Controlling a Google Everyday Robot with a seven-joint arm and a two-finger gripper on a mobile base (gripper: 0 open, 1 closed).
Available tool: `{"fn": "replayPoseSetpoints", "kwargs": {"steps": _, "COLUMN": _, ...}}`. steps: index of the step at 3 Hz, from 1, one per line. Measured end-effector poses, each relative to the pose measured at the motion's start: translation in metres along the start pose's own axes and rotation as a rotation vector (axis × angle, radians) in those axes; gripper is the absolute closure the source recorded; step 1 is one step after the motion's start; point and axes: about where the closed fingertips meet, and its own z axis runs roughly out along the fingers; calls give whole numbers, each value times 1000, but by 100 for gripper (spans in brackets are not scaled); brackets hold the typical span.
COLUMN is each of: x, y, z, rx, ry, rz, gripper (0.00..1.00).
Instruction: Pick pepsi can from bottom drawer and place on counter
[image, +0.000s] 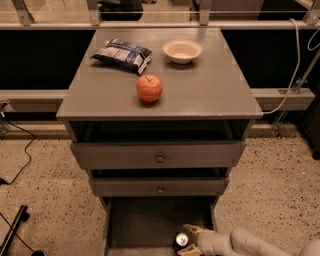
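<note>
Claw (185, 240) apart, I'm straddling the pepsi can (180, 239) in the bottom drawer (145, 225); grip, lift and desk (205, 95) placement ahead.

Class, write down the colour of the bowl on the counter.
Cream-white bowl, best in the camera view; the claw sits at the bottom drawer.

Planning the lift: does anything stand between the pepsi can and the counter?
Only the two upper drawer fronts, projecting between the bottom drawer and the counter. The gripper is at the pepsi can, near that drawer's front right.
</note>
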Motion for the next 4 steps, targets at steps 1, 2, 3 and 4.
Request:
{"fn": "replayPoseSetpoints", "kwargs": {"steps": 1, "x": 2, "y": -2, "z": 10, "rx": -11, "ry": -23, "rz": 8, "gripper": 22}}
{"fn": "replayPoseSetpoints", "kwargs": {"steps": 2, "x": 2, "y": -3, "z": 17, "rx": -22, "ry": -34, "rz": 9, "gripper": 22}}
{"fn": "replayPoseSetpoints", "kwargs": {"steps": 3, "x": 1, "y": -2, "z": 22, "rx": -28, "ry": -53, "rz": 11, "gripper": 40}}
{"fn": "replayPoseSetpoints", "kwargs": {"steps": 4, "x": -13, "y": 0, "z": 21, "rx": -27, "ry": -146, "rz": 27, "gripper": 72}}
